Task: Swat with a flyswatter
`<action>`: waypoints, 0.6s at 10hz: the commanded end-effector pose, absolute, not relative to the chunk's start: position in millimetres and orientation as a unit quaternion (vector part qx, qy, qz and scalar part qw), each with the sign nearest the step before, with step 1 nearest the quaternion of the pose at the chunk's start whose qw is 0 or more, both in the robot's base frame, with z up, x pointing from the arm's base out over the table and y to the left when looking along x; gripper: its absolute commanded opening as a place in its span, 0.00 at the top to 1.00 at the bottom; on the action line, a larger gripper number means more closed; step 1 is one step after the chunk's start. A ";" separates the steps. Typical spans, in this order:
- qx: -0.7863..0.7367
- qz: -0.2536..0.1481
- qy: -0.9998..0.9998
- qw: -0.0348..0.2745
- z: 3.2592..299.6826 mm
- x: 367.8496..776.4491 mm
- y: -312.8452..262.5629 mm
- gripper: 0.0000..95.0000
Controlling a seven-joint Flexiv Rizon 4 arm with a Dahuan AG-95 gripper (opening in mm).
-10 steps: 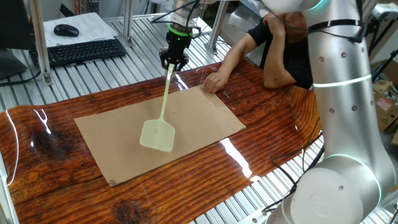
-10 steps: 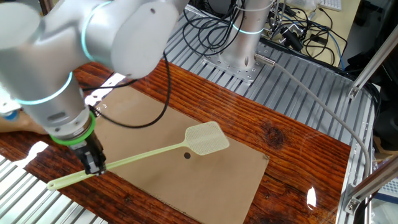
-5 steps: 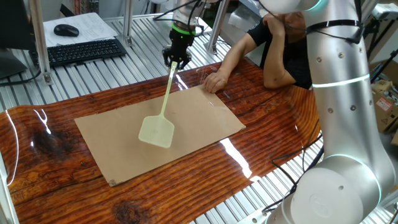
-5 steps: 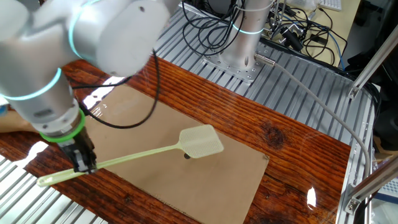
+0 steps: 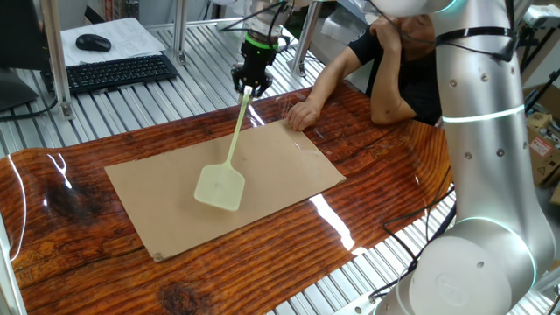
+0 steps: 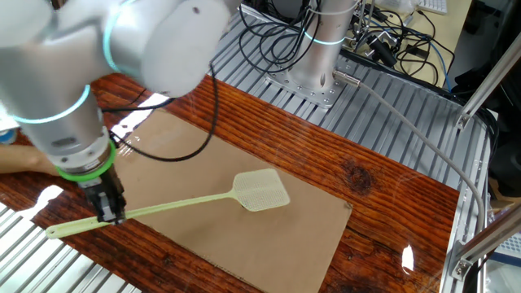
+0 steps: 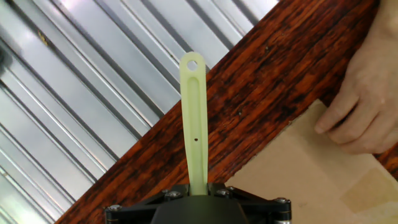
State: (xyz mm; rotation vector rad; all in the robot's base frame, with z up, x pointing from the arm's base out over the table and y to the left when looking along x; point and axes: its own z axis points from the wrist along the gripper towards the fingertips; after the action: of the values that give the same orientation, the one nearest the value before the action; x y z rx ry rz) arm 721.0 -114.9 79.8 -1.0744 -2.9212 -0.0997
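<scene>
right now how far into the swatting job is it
Done: the hand is shut on the flyswatter, gripping the handle near its tail end. In hand: the mesh head sits over the cardboard sheet, held still, not yet swung down. Left: bringing it down on the sheet, and any further strokes. A person's hand rests at the sheet's far edge.
</scene>
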 end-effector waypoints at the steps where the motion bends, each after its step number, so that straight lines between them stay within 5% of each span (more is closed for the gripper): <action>1: -0.367 -0.027 -0.928 -0.061 70.0 725.9 -113.4 1.00; 3: -0.373 -0.019 -0.924 -0.080 57.3 730.8 -111.1 1.00; 6: -0.359 -0.016 -0.932 -0.044 60.0 734.1 -116.1 1.00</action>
State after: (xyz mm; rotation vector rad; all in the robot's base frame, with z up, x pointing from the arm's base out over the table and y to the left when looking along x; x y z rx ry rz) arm 731.7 -117.4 61.8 -1.2433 -3.0720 -0.0497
